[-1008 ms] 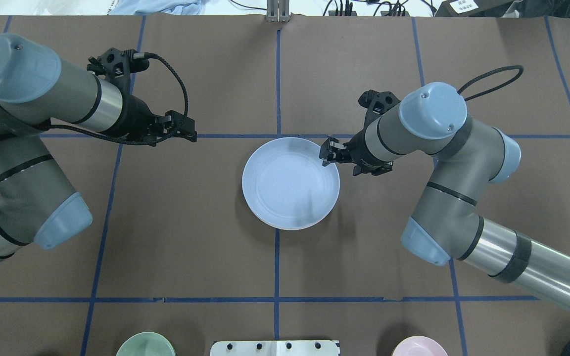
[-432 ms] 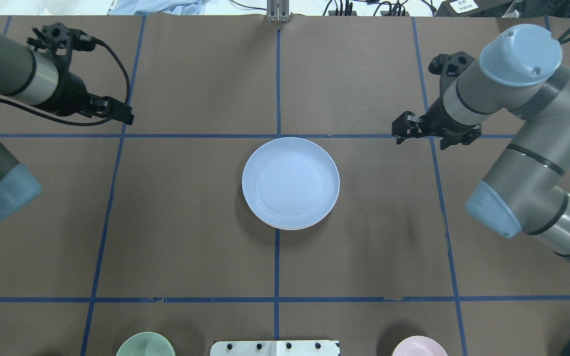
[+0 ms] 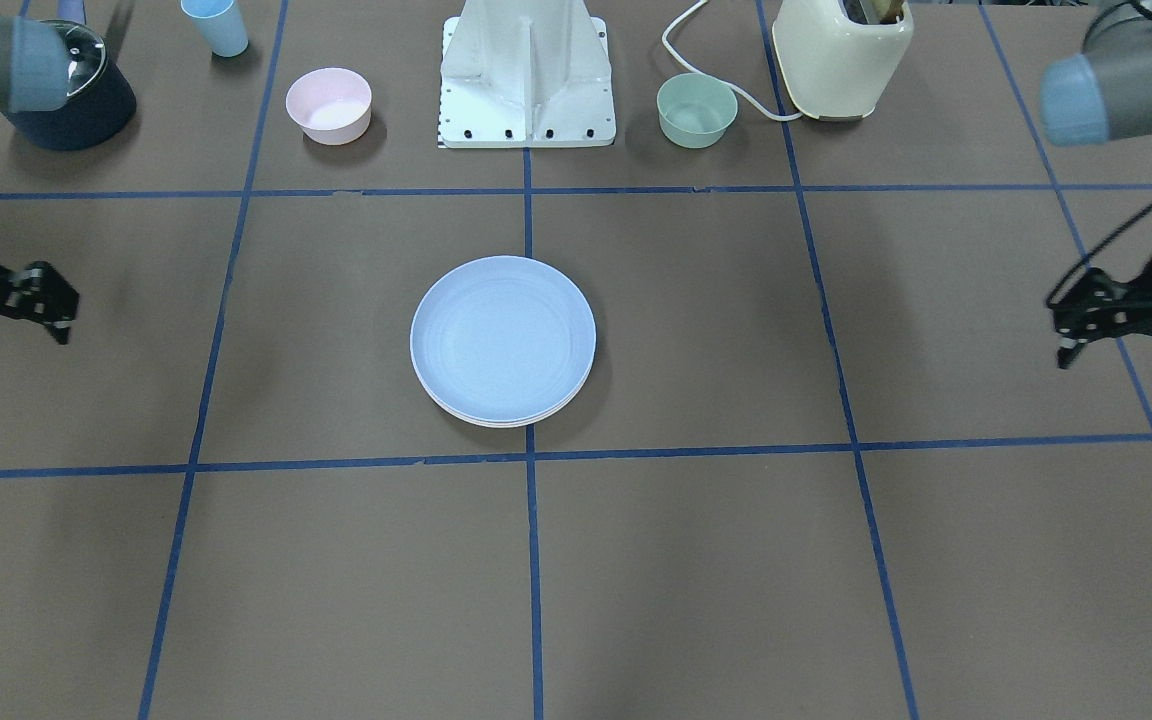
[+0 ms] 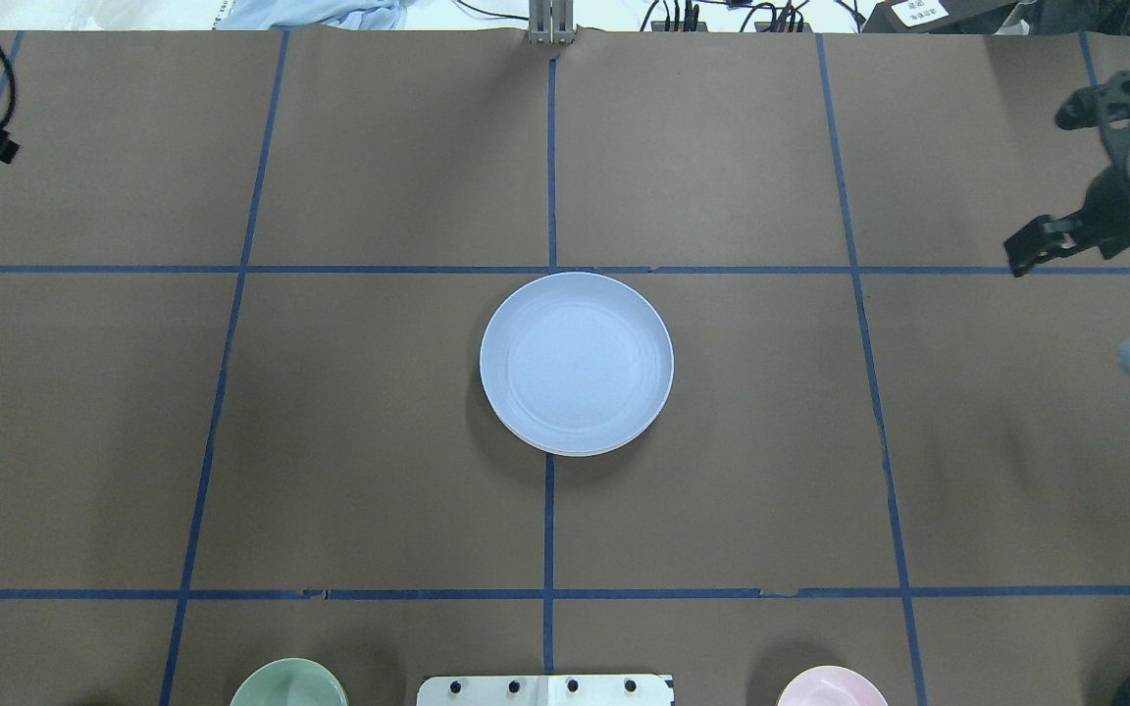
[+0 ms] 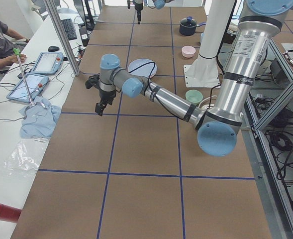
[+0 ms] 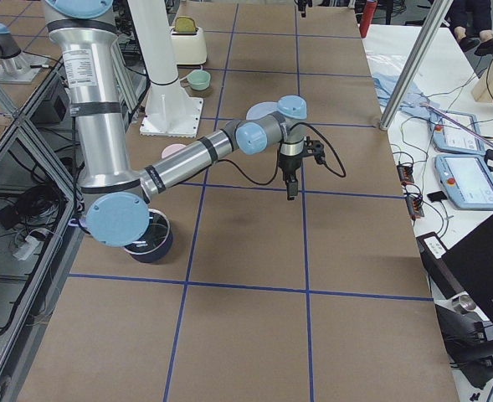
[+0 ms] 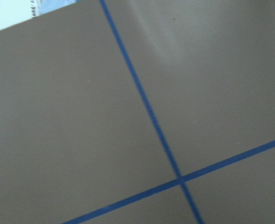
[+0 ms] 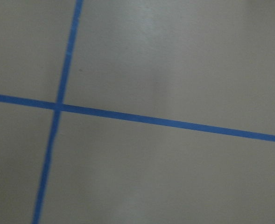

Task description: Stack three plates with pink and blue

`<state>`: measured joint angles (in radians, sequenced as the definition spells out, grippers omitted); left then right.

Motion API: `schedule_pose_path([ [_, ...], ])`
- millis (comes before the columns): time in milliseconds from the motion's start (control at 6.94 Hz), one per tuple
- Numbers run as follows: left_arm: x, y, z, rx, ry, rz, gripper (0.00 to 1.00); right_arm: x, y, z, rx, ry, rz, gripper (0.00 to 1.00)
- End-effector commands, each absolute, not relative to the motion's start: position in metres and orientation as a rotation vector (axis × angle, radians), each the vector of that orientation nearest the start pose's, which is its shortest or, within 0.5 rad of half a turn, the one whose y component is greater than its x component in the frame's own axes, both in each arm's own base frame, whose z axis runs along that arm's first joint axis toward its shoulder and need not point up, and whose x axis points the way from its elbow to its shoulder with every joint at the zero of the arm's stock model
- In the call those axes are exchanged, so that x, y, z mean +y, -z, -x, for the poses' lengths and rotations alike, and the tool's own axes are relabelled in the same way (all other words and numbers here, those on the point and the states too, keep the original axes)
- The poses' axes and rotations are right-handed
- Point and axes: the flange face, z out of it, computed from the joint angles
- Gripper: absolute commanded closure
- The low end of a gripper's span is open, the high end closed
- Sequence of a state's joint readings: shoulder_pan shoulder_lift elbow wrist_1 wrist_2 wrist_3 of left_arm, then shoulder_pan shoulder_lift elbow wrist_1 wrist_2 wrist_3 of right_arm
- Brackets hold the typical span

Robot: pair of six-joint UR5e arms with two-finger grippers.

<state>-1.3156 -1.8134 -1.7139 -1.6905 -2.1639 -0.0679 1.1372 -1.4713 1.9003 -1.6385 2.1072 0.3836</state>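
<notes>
Judging from how things lie, the stacking looks done: the blue plate (image 4: 576, 363) sits on top at the centre of the table (image 4: 330, 441). The pale rims of the lower plates (image 3: 506, 423) show under its near edge in the front view, but I cannot make out their colours. The left pincer (image 3: 1071, 325) and right pincer (image 3: 54, 308) hang empty toward opposite table ends, well apart from the stack, jaws seemingly parted. What remains is parking clear, which calls for travelling high and outward, never across the stack. A white label (image 4: 920, 12) beyond the far edge is too small to read, and so is the print on the arms.
</notes>
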Motion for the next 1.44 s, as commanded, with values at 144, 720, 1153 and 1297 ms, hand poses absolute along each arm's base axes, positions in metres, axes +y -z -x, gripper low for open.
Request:
schedule_pose_path([
  [144,-0.598,-0.551,0.064,0.574,-0.42,-0.4,0.0,-0.491,-0.61,-0.005,-0.785,0.176,-0.02,0.0],
  [720,-0.542,-0.633,0.075,0.551,-0.413,-0.441,0.0,-0.491,-0.611,-0.013,-0.781,0.095,0.002,0.0],
  [1153,-0.517,-0.662,0.074,0.581,-0.372,-0.322,0.0,-0.494,-0.583,-0.012,-0.794,0.024,-0.002,0.0],
  [1297,-0.516,-0.665,0.072,0.6,-0.296,-0.242,0.0,-0.492,-0.578,-0.011,-0.818,0.028,-0.006,0.0],
])
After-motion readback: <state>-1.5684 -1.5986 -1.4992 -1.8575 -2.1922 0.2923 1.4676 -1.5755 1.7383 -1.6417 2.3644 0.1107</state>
